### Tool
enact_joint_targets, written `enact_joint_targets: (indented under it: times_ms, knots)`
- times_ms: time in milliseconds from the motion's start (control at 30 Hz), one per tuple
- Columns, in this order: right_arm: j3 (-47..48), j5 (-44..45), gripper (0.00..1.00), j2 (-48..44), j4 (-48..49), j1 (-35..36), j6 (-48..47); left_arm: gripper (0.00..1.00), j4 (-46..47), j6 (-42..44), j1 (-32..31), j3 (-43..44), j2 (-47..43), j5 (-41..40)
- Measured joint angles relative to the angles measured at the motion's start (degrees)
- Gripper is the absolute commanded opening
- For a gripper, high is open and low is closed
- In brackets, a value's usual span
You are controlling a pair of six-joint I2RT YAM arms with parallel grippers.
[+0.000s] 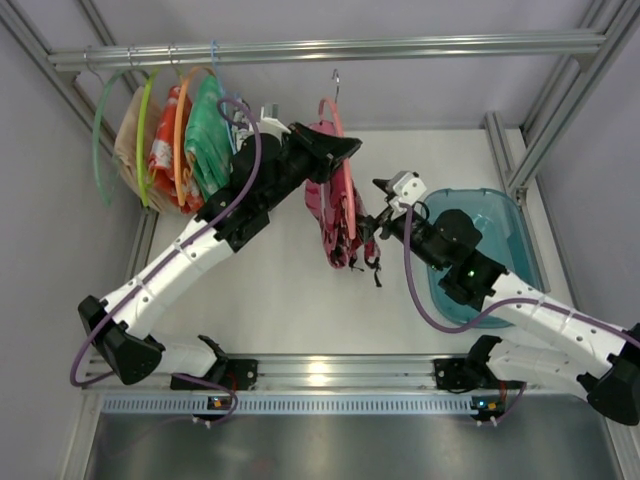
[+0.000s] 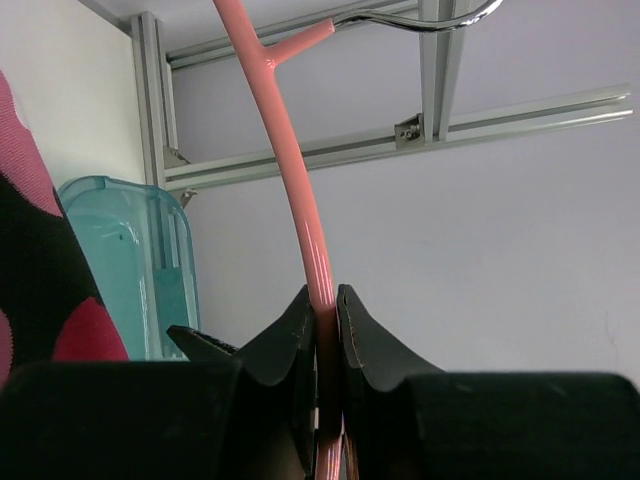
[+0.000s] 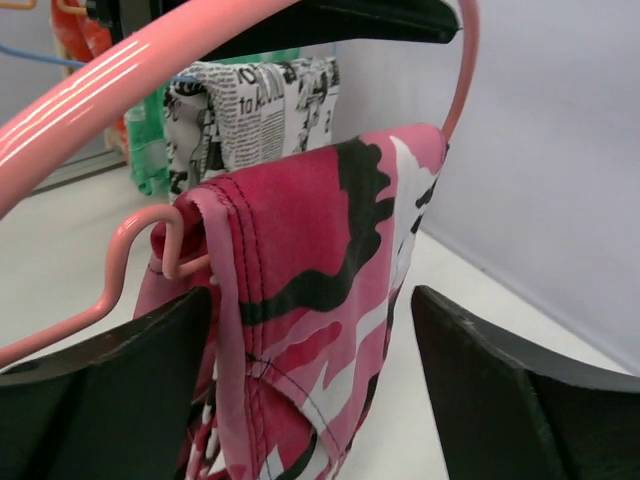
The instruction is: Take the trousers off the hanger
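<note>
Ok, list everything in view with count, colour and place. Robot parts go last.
trousers: 1, pink with black and white patches, draped on the hanger
hanger: 1, salmon pink, mid-scene, hook near the rail
rail: 1, silver, across the far side
green garment: 1, rail's left end
orange-red garment: 1, beside the green one
newsprint garment: 1, black and white, behind the trousers
green hangers: 2, far left
orange hanger: 1, far left
bin: 1, clear teal, table's right
table: 1, white
left gripper: shut on the hanger
right gripper: open, at the trousers
</note>
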Motion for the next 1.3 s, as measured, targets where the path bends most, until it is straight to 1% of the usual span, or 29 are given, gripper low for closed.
enact_joint_targets:
  times_ms: [100,367,400,433,467,500,567,600,700,967,1167,1300]
  knots:
    - [-0.7,1.1,0.69,-0.5,2.2,-0.1,-0.8,0.0,0.0,-0.7,0.0,0.4,0.0,0.7]
    - [-1.7,2.4,0.65,1.5,5.7,-1.3,-2.5,0.0,0.0,-1.8,-0.4,1.5,0.5,2.1]
    - [-1.7,2.4,0.64,1.9,6.2,-1.7,-2.6,0.0,0.0,-1.8,-0.4,1.6,0.6,2.2]
    - [-1.7,2.3,0.57,2.4,6.6,-2.2,-2.6,0.0,0.0,-1.8,-0.4,1.7,0.7,2.4]
    - [-1.7,2.3,0.57,2.7,6.9,-2.5,-2.6,0.0,0.0,-1.8,-0.4,1.7,0.7,2.5]
    - [-1.7,2.2,0.46,3.1,7.0,-3.1,-2.6,0.0,0.0,-1.8,-0.4,1.7,0.8,2.6]
    - [-1.5,1.8,0.33,3.8,7.2,-3.8,-3.0,0.0,0.0,-1.7,-0.4,1.7,0.9,2.6]
    - [-1.3,1.5,0.2,4.1,7.1,-4.0,-2.9,0.0,0.0,-1.6,-0.4,1.7,1.0,2.6]
    - [0.6,0.3,0.0,4.7,5.9,-4.8,-2.8,0.0,0.0,-1.6,-0.4,1.7,1.0,2.7]
    - [8.4,-3.1,0.0,4.6,-3.2,-9.2,-0.4,0.0,2.2,-0.9,-0.5,1.3,0.9,3.0]
    - [14.1,-5.3,0.0,3.9,-9.8,-12.2,1.0,0.0,6.3,0.8,-0.7,-3.4,-1.6,3.1]
    - [16.6,-6.3,0.0,3.0,-13.3,-12.9,1.5,0.0,8.9,1.2,-0.8,-6.0,-3.1,3.1]
